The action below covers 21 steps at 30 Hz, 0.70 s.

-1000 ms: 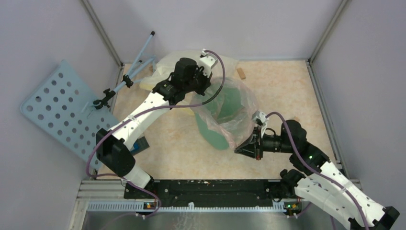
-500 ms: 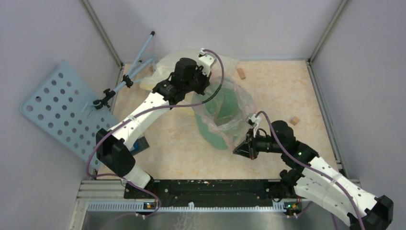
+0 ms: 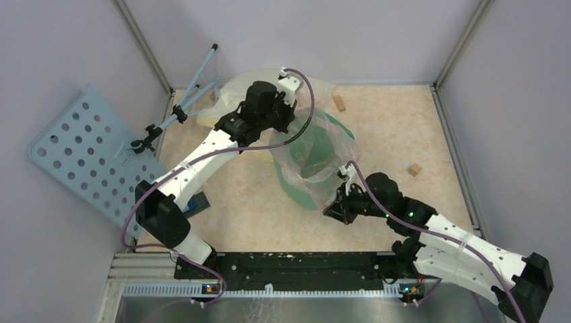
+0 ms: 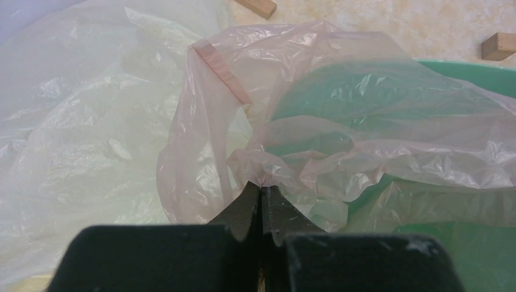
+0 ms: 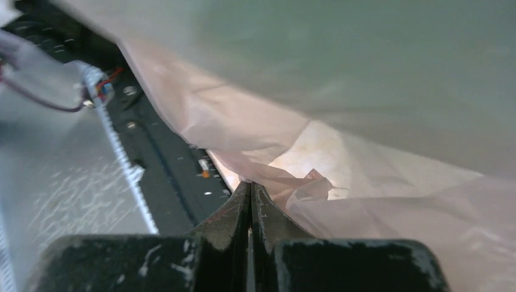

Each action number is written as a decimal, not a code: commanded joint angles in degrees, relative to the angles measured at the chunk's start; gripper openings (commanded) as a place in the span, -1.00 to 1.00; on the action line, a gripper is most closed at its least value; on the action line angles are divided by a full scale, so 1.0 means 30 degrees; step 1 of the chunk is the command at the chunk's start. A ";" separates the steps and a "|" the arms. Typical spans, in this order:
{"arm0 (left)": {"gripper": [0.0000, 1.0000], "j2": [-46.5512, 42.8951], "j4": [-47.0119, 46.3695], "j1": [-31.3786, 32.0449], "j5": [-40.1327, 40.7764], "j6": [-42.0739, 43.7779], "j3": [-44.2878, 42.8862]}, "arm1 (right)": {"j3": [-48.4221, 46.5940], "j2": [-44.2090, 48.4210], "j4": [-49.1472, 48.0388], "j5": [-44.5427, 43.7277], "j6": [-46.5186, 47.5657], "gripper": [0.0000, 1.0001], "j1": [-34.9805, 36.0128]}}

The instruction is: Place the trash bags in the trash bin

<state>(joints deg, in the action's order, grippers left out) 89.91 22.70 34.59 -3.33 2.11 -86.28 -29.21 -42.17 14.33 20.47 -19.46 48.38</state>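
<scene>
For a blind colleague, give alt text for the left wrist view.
The shut left gripper pinches a bunched fold of the pale-pink trash bag, which drapes over the mint-green trash bin on the right. A pale-yellow plastic bag lies on the left; two wooden blocks lie beyond.

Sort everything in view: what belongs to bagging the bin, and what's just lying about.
Job: pink trash bag, pale-yellow bag, mint-green bin, left hand, right hand, both pinching the pink bag.
Lying about: wooden blocks, blue perforated board.
</scene>
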 commanded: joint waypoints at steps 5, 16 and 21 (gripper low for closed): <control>-1.00 0.0282 0.0723 -0.0078 0.0535 -0.0204 0.0636 | -0.0648 -0.0479 0.2185 -0.6667 -0.0776 -1.00 0.0162; -0.60 -0.0587 0.0697 -0.0122 0.0211 -0.0176 0.0485 | -0.2414 0.4115 0.3483 -0.7781 -0.0027 -0.37 0.0162; 0.06 -0.1551 0.0691 -0.0105 0.0060 -0.0249 0.0337 | -0.4216 0.4637 0.5059 -0.7942 0.0064 -0.13 0.0170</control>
<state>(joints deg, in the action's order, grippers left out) 89.73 24.47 34.57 -3.11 1.56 -85.21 -36.69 -28.91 26.37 -1.69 -19.94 48.38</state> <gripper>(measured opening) 0.449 0.411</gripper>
